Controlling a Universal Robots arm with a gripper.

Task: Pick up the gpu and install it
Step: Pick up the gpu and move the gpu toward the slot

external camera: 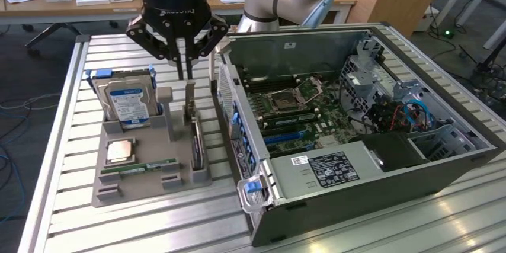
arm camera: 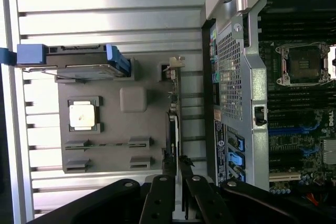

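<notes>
Silver-bracketed flat gpu (external camera: 196,146) upright in grey slotted holder (external camera: 134,192), black tool (external camera: 186,76) above

Exterior view looks down obliquely, wrist view straight down; both share grey holder (external camera: 136,191) and case (external camera: 371,201).

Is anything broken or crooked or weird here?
Nothing really stands out. The gpu stands upright in its slot of the grey holder, the hard drive sits in its own slot, and the computer case lies open on its side. The gripper hangs just above the gpu.
</notes>
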